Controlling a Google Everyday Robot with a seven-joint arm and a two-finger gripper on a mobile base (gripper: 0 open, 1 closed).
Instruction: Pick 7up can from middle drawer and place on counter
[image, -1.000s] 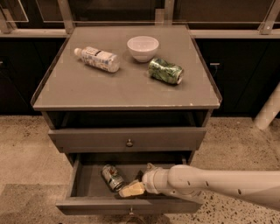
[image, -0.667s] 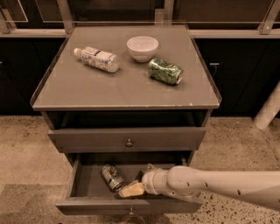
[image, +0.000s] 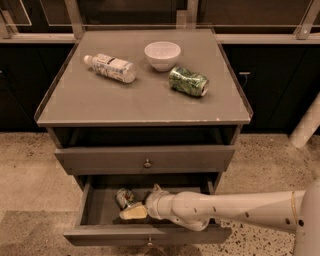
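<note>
pincer (image: 140, 204) in middle drawer (image: 100, 235) | 7up can (image: 125, 197) just upper-left | opening: fully open

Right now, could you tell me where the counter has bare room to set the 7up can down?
The front strip of the counter is bare, bordered behind by the bottle, white bowl and crushed green can. The back row is mostly bare. The pincer is down in the middle drawer beside the 7up can.
</note>
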